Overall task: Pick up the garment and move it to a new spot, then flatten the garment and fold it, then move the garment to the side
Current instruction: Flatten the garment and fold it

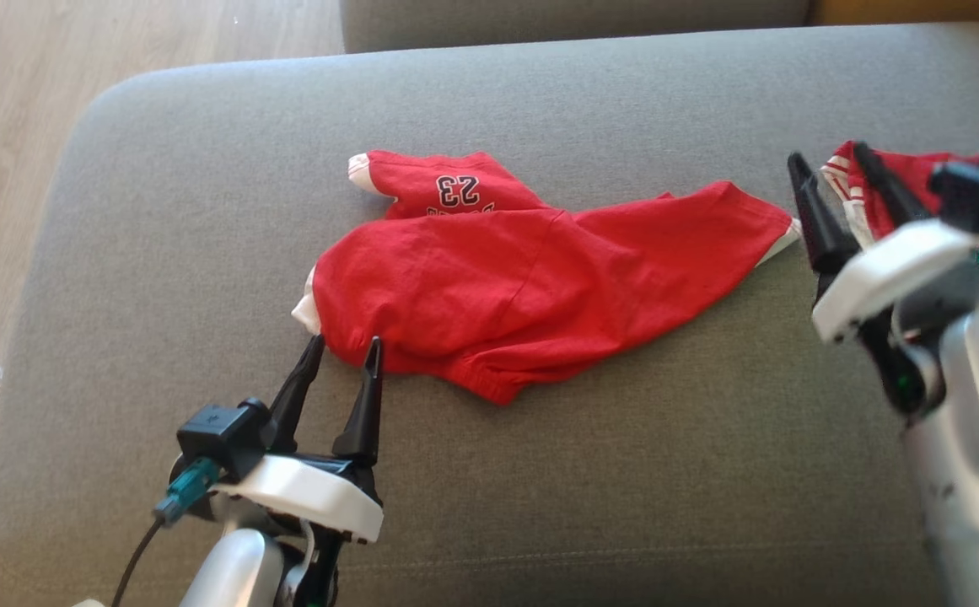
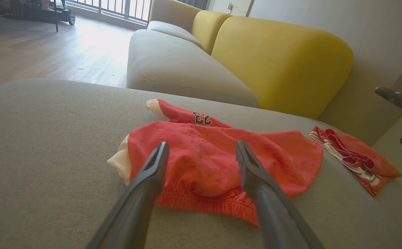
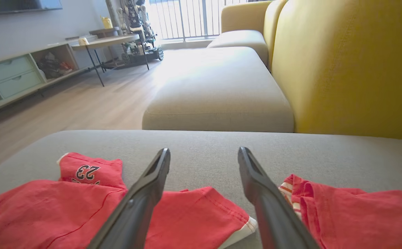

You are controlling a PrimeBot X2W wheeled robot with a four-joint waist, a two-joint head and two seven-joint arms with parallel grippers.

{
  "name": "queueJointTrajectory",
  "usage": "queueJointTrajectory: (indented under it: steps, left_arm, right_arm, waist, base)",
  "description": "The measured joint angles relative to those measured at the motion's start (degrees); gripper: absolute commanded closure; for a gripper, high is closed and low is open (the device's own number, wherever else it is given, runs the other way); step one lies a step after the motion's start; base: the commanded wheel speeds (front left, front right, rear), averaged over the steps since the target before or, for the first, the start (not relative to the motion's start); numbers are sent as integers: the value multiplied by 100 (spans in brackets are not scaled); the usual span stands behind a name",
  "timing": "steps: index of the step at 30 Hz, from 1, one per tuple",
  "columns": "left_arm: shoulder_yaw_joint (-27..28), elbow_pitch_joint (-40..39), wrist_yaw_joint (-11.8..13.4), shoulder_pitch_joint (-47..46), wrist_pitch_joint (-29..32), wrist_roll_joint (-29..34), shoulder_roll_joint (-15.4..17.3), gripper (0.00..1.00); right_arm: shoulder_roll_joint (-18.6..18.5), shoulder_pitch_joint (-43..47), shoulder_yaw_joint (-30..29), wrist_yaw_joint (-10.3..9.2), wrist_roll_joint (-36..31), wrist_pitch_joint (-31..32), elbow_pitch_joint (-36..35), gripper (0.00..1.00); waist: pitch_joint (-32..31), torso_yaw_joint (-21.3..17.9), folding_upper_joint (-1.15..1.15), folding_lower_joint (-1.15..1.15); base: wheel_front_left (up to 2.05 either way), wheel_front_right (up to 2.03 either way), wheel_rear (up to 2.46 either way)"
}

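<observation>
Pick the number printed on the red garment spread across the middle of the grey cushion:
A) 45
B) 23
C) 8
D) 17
B: the black digits 23 are printed on the turned-over far part of the red garment, and they can be read in the right wrist view.

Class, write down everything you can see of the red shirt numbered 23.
The red shirt looks like soft knit cotton, with white cuffs and a black 23 on a turned-over part at its far side. It lies rumpled, not flat, on the grey cushion. The open left hand has its fingertips at the near hem; contact is unclear.
</observation>
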Motion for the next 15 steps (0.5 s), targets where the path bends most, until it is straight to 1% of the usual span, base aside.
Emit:
queueJointTrajectory:
  steps: [3,7,10,15]
  left_arm:
    - [105,112,104,22,0,0,-4,0]
    - [324,620,372,22,1,0,-10,0]
    - [520,1049,516,-34,1,-26,-11,0]
    - [681,1499,531,-376,1,-57,-18,0]
  right_arm:
    - [209,659,-38,0,155,-147,-773,0]
    - [499,1445,-5,0,242,-257,-1536,0]
    - [623,1756,99,0,285,-285,-1889,0]
    - [709,1805,223,0,327,-322,-2173,0]
  waist:
    - [4,-74,0,0]
    - [85,-176,0,0]
    - [149,-272,0,0]
    - [244,-398,0,0]
  base:
    - [0,0,0]
    - [0,0,0]
    - [0,0,0]
    - [0,0,0]
